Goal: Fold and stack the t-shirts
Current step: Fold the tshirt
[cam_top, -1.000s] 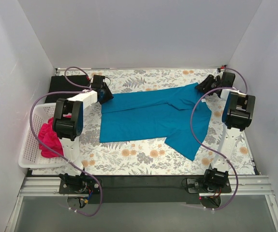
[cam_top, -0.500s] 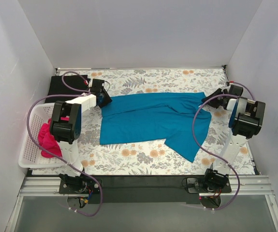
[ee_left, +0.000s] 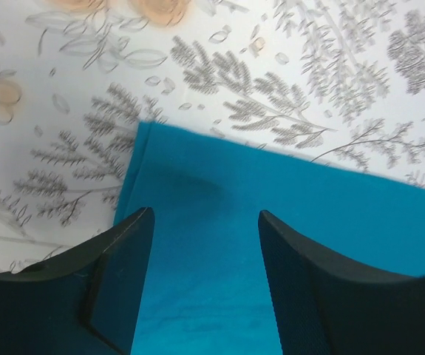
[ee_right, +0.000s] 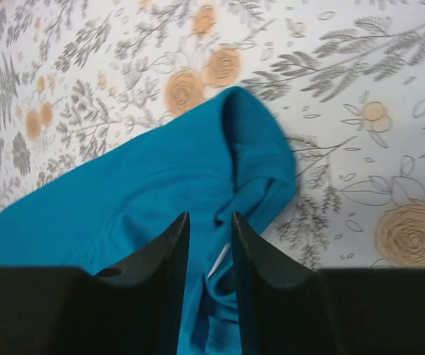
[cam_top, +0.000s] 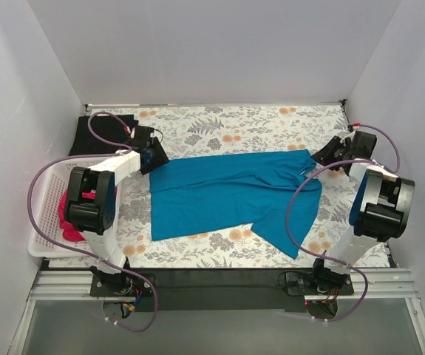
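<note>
The teal-blue t-shirt (cam_top: pixel 227 188) lies spread on the floral covering, one part reaching toward the near right. My left gripper (cam_top: pixel 151 157) hovers over its far left corner. In the left wrist view (ee_left: pixel 206 213) its jaws stand wide apart, with flat teal cloth (ee_left: pixel 219 185) below them. My right gripper (cam_top: pixel 324 157) is over the far right corner. In the right wrist view (ee_right: pixel 211 216) its jaws are narrowly parted above bunched teal cloth (ee_right: pixel 138 200) and a white label. The black t-shirt (cam_top: pixel 97 129) lies at the back left. The magenta-pink t-shirt (cam_top: pixel 70 214) sits crumpled in the basket.
The white mesh basket (cam_top: pixel 42 222) stands at the left edge of the table. White walls enclose the table on the left, back and right. Purple cables loop off both arms. A black rail (cam_top: pixel 219 277) runs along the near edge.
Both grippers moved toward the near side and outward, and the teal shirt's far edge came nearer with them. The shirt now lies flatter and more stretched left to right.
</note>
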Available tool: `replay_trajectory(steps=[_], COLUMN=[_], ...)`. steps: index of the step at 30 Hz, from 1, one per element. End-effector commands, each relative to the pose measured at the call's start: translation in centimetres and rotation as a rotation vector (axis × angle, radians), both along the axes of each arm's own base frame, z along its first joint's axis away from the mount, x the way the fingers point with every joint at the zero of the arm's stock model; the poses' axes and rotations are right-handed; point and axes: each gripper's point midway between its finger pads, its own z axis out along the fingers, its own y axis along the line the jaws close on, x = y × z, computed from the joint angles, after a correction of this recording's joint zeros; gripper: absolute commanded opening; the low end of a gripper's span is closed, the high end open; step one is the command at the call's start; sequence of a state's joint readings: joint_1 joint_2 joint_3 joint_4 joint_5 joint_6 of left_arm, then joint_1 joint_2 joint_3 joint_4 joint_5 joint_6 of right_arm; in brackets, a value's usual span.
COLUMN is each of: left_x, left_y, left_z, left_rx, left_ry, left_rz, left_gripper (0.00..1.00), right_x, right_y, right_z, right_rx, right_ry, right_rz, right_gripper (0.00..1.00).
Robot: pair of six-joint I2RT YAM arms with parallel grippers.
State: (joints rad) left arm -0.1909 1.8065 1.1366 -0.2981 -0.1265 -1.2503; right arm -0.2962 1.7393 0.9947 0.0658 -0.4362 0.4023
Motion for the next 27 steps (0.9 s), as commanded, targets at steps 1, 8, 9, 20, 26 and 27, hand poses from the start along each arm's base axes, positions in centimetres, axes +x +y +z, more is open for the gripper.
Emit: replay_trajectory(steps=[1,8,9,20,26,27], left_x=[3.3,4.6,4.7,6.6,9.1,9.4], left_y=[-1.1,-2.6,-2.7,-2.8,-2.7,-2.8], left_z=[2.5,-1.3,-1.7,-4.4,-4.6,-4.8], left_rx=[-0.025,-0.069,-0.074,-0.058,-0.035,-0.034], left_ry=[-0.099,-0.025,-0.017,0.016,-0.009,-0.009], left_rz=[-0.064,-0.090,-0.089,-0.069,-0.064,-0.065], left_gripper=[0.58,0.57,0.55,0.51,0.51,0.51], right_x=[0.2,-3.1,-3.3,-0.3,2.6,2.9], right_y=[2.7,10.8,11.4,9.3,8.0,7.9], right_z=[3.9,3.0,2.2,-4.0,-3.9,-3.3], right_rx=[-0.137,-0.326,-0.328,-0.357,-0.391,-0.397], right_ry=[-0.085,-0.047,-0.026,0.127,0.104,0.092], right_rz=[0.098,0.344,0.358,0.312,0.290,0.284], right_gripper=[0.41,0.40,0.39,0.39,0.40,0.40])
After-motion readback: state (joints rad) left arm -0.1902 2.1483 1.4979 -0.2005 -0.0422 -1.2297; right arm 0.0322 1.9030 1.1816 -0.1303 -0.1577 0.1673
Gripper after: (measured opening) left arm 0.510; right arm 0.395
